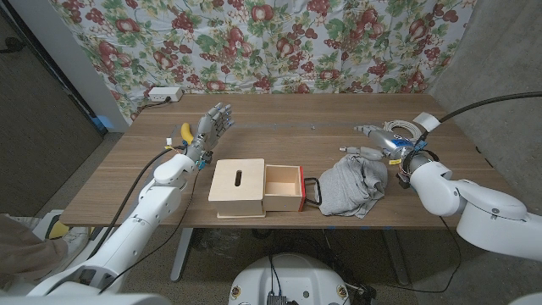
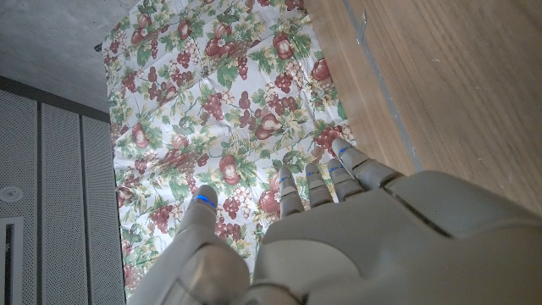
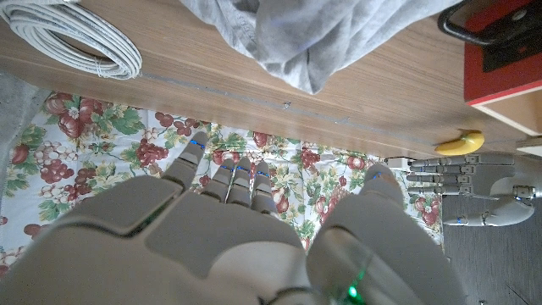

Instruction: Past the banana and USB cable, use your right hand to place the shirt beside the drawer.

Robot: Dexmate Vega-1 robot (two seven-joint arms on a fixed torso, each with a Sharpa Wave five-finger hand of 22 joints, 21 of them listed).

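Inside, drawer (image 1: 282,181) open; shirt (image 1: 351,188) beside it.

The surface (image 1: 288,127) is brown wood-grain, matt and smooth; the shirt (image 1: 351,186) is soft grey cloth, creased; the drawer (image 1: 286,191) is pale bare wood with a red-painted front and a black handle; the USB cable (image 3: 72,38) is a white coil of ribbed, slightly glossy plastic; the banana (image 3: 460,142) looks smooth yellow; each robot hand (image 1: 212,127) wears matt grey plastic.
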